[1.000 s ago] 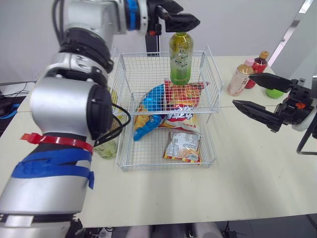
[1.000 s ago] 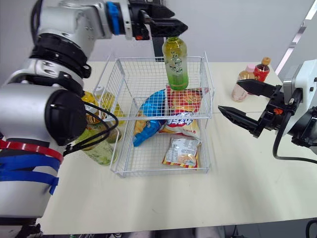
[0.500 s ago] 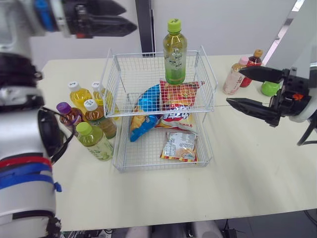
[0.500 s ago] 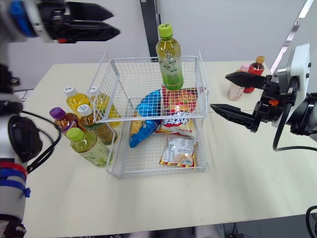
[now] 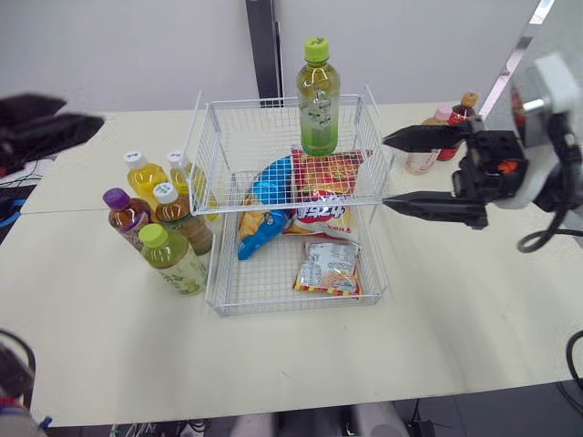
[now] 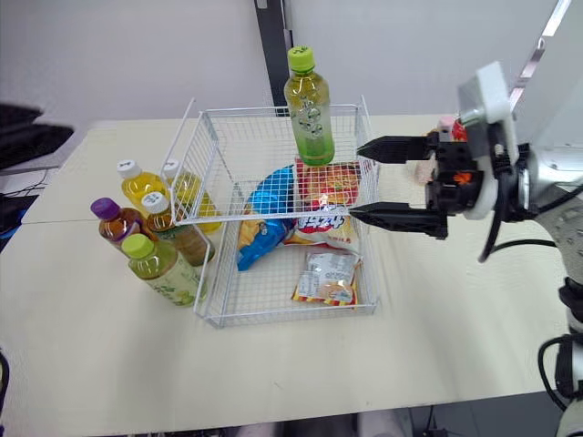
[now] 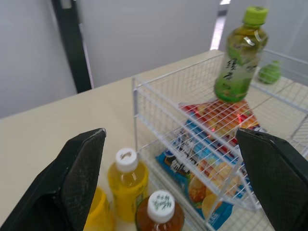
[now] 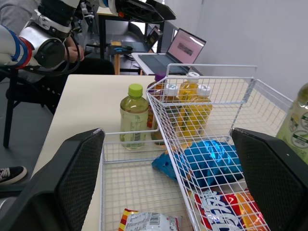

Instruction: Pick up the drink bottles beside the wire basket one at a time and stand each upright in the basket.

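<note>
A green tea bottle (image 5: 319, 96) stands upright on the upper back shelf of the wire basket (image 5: 282, 102), with nothing holding it. Left of the basket several bottles cluster: green-capped (image 5: 173, 259), purple-capped (image 5: 123, 214), a white-capped brown one (image 5: 178, 218) and two yellow ones (image 5: 146, 177). My left gripper (image 5: 73, 116) is open at the far left, well away from them. Beside the basket's right wall my right gripper (image 5: 384, 172) is open and empty, pointing at the basket. Behind it stand a pink-capped bottle (image 5: 428, 150) and a red bottle (image 5: 460, 114).
A blue snack bag (image 5: 264, 205), a red one (image 5: 328, 173) and a small packet (image 5: 328, 269) lie in the basket. A black post (image 5: 260, 45) rises behind the table. The table's front half is bare. A laptop (image 8: 185, 48) sits on a desk beyond.
My left gripper has let go of the green tea bottle and drawn away to the far left. My right gripper has moved left to the basket's right side. The camera has shifted.
</note>
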